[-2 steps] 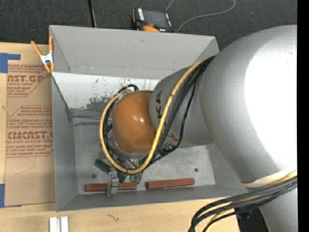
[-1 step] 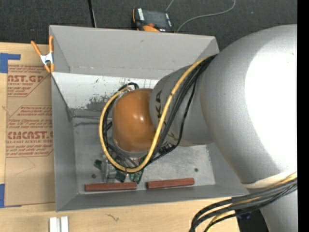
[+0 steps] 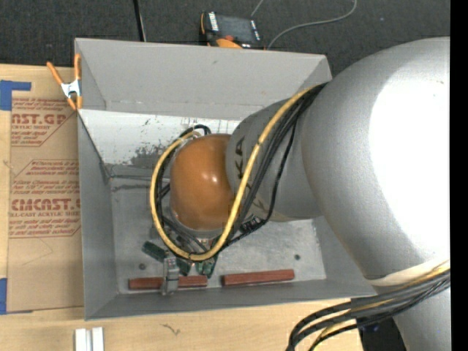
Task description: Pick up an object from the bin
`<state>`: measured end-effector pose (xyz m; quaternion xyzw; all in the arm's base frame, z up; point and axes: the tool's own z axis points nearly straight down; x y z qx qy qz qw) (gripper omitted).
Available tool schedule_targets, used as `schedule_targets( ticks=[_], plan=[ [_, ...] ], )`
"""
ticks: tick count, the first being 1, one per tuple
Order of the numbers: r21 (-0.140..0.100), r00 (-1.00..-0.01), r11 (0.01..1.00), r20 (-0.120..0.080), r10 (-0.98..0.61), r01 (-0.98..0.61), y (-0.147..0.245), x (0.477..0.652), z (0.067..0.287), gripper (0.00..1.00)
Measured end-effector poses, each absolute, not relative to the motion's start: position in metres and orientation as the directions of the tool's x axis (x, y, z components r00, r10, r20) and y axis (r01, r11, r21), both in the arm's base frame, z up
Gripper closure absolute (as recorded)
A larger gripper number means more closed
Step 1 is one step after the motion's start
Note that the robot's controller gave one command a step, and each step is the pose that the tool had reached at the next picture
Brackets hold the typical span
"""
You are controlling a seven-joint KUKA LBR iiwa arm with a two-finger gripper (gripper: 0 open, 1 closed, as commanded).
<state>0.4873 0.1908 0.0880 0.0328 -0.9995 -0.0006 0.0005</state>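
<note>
- Gripper [image 3: 170,275]: low at the front of the bin [image 3: 95,218], under its orange cover [image 3: 199,181]; I cannot tell whether it is open or closed.
- It sits on a red bar [image 3: 146,284] lying flat along the front wall.
- A second bar [image 3: 258,276] lies nearby, toward the view's right.
- Step, I judge: settling for the grasp.
- Next: pinch across the bar's narrow width, then lift clear of the wall.

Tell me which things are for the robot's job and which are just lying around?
Job: the grey bin; the tool, low by its near wall; the left red-brown bar beneath the tool.
Lying about: the right red-brown bar.
</note>
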Motion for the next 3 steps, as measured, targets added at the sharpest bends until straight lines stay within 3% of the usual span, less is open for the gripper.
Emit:
schedule_targets(
  ticks=[1,2,3],
  plan=[
    [0.000,-0.998,0.998,-0.003,-0.055,-0.055,0.155,0.541,0.070,0.00],
    [0.001,-0.998,0.998,0.000,-0.059,-0.059,0.157,0.538,0.071,1.00],
    [0.002,-0.998,0.998,-0.010,-0.062,-0.062,0.150,0.537,0.212,1.00]
  ],
)
